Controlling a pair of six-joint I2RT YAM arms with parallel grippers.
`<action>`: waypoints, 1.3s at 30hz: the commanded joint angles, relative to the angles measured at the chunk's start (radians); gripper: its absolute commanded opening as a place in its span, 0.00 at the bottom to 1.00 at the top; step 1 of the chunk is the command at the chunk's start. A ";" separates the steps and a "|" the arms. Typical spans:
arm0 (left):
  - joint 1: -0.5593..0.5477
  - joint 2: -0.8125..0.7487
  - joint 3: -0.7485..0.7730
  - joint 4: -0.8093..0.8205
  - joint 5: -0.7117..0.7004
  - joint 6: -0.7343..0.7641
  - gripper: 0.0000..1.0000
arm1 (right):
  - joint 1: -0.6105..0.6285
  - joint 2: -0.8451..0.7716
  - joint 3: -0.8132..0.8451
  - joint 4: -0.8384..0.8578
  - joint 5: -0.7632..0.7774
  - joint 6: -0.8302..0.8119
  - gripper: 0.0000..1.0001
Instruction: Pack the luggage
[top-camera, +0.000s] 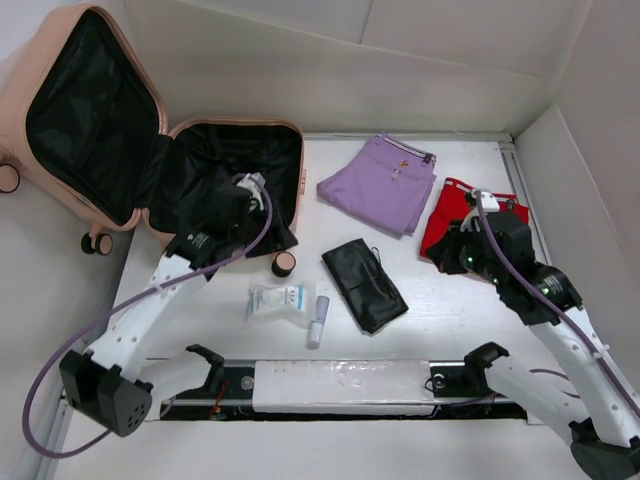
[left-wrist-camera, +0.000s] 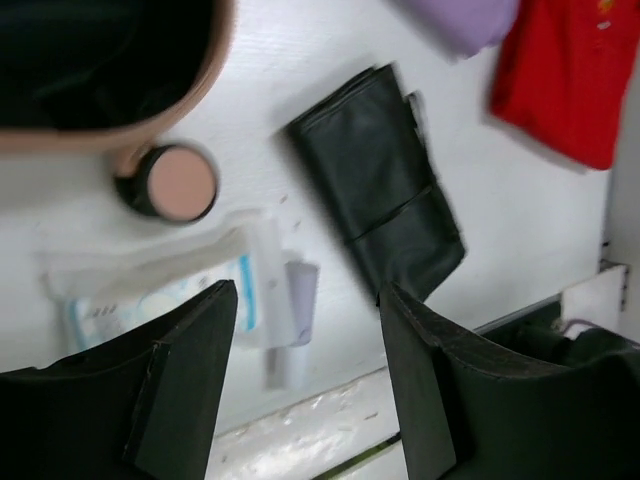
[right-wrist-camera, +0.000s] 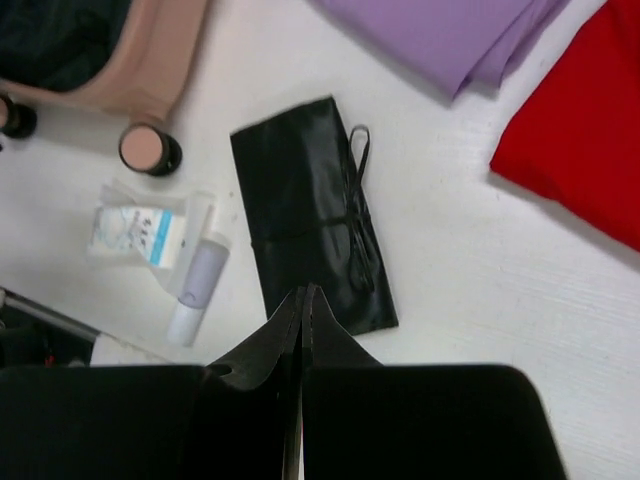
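Observation:
The peach-pink luggage (top-camera: 150, 215) lies open at the table's far left, black lining showing; its lid (top-camera: 90, 110) leans back over the table edge. My left gripper (top-camera: 240, 230) hovers over the suitcase's front rim (left-wrist-camera: 130, 135); in the left wrist view it (left-wrist-camera: 305, 380) is open and empty above a plastic packet (left-wrist-camera: 150, 290) and a lilac tube (left-wrist-camera: 290, 320). My right gripper (top-camera: 450, 252) is shut and empty beside the red garment (top-camera: 450, 215). In the right wrist view it (right-wrist-camera: 303, 295) hangs above the near end of a black pouch (right-wrist-camera: 310, 220).
Folded purple shorts (top-camera: 380, 185) lie at the back centre. The black pouch (top-camera: 363, 285), the packet (top-camera: 278, 300) and the tube (top-camera: 318, 322) lie mid-table. A white wall borders the right side (top-camera: 560, 200).

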 joint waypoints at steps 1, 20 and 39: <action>0.003 -0.117 -0.110 -0.121 -0.102 -0.018 0.54 | 0.037 0.022 -0.052 0.026 -0.054 -0.006 0.00; 0.003 -0.076 -0.299 -0.056 -0.116 -0.010 0.74 | 0.257 0.391 -0.003 0.233 -0.019 0.092 0.45; -0.112 0.283 -0.241 -0.068 -0.306 -0.073 0.00 | 0.278 0.382 -0.124 0.252 0.053 0.092 0.75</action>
